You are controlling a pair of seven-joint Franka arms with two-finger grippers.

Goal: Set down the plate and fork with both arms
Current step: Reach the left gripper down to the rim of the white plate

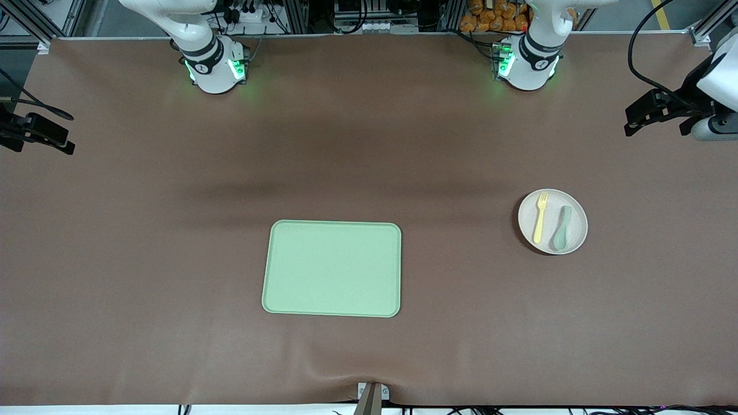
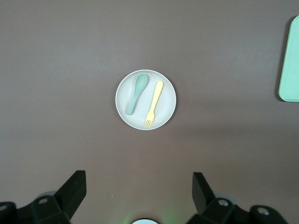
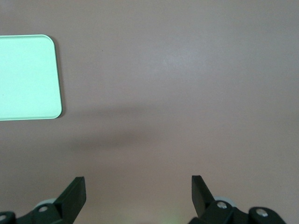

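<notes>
Plate: we see the round off-white plate (image 1: 552, 222) lying flat on the brown surface (image 1: 144, 230), toward the left arm's end, well apart from everything but what it carries.
Fork: the pale-yellow fork (image 1: 540, 217) lies on the plate, tines pointing toward the robots' bases, on the side of the plate toward the tray.
Spoon: a teal-green spoon (image 1: 561, 228) lies on the plate just beside the fork, roughly parallel to it, with its bowl at the end nearer to the front camera; we see a narrow gap between the two.
Tray: the rectangular light-green tray (image 1: 332, 268) rests flat near the middle of the surface, a little nearer to the front camera than the plate.
Left arm: its base (image 1: 527, 60) stands at the robots' edge of the surface, and the arm rises out of the front view, waiting high up.
Left tool: we see the left tool (image 2: 139, 193) from its own wrist camera, looking straight down on the plate with fork and spoon; its two fingers (image 2: 72, 189) stand wide apart with nothing between them.
Right arm: its base (image 1: 214, 66) stands likewise at the robots' edge; the arm waits aloft.
Right tool: the right tool (image 3: 138, 193) hangs over bare surface beside a corner of the tray, its fingers (image 3: 73, 190) spread wide, holding nothing.
</notes>
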